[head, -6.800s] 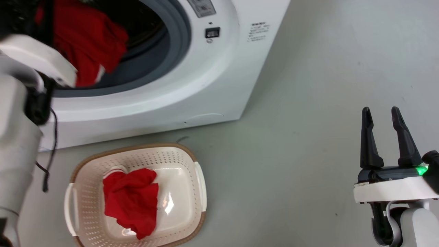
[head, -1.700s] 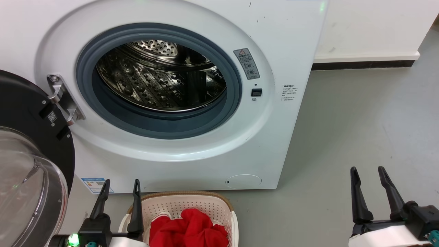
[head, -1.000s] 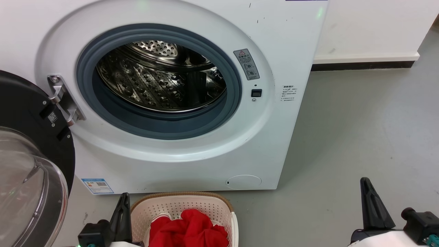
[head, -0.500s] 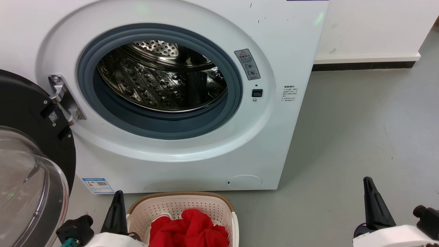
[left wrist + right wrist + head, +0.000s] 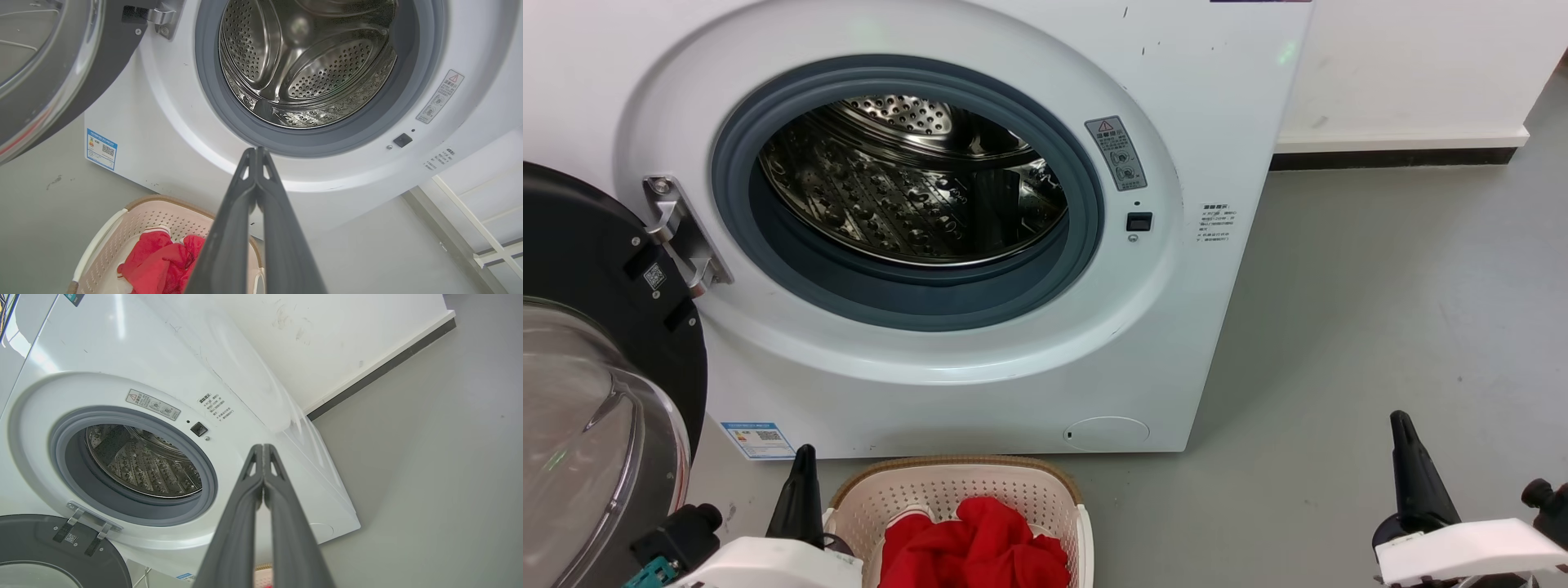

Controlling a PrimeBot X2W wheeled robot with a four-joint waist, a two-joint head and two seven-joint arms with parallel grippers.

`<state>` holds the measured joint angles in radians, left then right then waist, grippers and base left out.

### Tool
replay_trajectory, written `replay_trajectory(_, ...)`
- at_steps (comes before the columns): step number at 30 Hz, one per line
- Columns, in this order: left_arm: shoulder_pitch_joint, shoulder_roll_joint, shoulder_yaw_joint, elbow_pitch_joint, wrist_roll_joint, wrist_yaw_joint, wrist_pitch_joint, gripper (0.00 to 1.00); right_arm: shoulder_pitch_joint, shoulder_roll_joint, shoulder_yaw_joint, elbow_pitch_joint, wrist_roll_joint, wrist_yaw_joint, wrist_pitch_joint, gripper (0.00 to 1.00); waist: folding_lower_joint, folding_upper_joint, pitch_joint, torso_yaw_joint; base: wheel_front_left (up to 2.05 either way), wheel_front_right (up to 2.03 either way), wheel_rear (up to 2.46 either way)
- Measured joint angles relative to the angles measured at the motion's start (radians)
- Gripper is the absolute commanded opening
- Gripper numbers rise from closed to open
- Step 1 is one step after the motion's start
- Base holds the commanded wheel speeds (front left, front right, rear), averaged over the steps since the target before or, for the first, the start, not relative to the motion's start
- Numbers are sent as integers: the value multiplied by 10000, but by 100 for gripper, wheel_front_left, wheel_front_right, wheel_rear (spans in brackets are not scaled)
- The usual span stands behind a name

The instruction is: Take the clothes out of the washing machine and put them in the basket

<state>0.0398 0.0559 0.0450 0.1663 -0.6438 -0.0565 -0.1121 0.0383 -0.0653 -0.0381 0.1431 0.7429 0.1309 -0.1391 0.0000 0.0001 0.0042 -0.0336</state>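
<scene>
Left tool point(image 5: 256, 151), right tool point(image 5: 263, 447), tips together; one basket point(image 5: 947, 465).

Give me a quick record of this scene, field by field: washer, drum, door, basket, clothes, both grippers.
washer: white front-loader on grey floor
drum: steel, no clothes visible inside
door: open, swung to the left
basket: on floor before the washer
clothes: red, heaped in the basket
left gripper: shut, empty
right gripper: shut, empty
</scene>
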Motion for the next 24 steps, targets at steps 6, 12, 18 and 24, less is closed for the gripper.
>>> replay_trajectory(6, -98, -4, 61, 69, -905, -56, 215, 0, -161, -21, -12, 94, 863, 0, 171, 0, 0, 0, -1, 22, 0, 0, 0)
replay_trajectory(12, -272, -10, 134, 146, -1737, -130, 407, 0, -210, -38, -27, 192, 1645, 0, 360, 0, 0, 0, -2, 44, 0, 0, 0)
replay_trajectory(18, -327, -12, 192, 205, -2410, -153, 577, 0, -340, -50, -46, 247, 2274, 0, 525, 0, 0, 0, -2, 62, 0, 0, 0)
replay_trajectory(24, -463, -17, 236, 263, -3179, -228, 744, 0, -404, -65, -73, 322, 2980, 0, 698, 0, 0, -1, -3, 83, 0, 0, 0)
